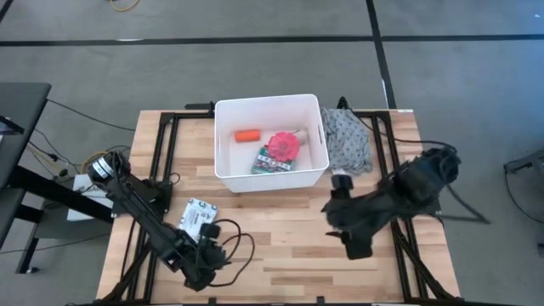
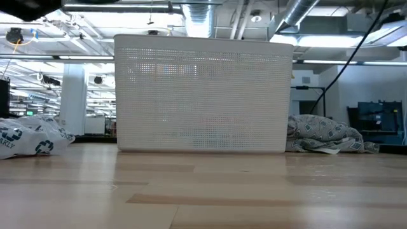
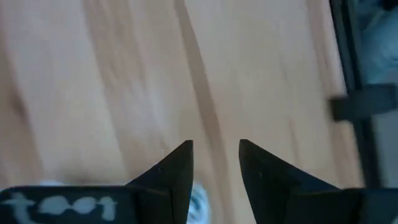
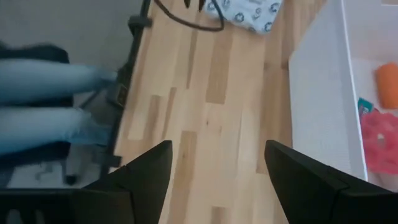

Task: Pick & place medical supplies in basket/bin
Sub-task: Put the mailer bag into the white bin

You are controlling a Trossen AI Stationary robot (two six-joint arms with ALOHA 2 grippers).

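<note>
White tub (image 1: 226, 166) holding orange cylinder (image 1: 247, 134), pink tape roll (image 1: 283, 144), green-white box (image 1: 272, 160), both grippers parted, empty

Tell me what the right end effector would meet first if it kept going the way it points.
Probably bare tabletop: the right end effector, open, points across it; the white soft packet lies farther, depth unclear.
</note>
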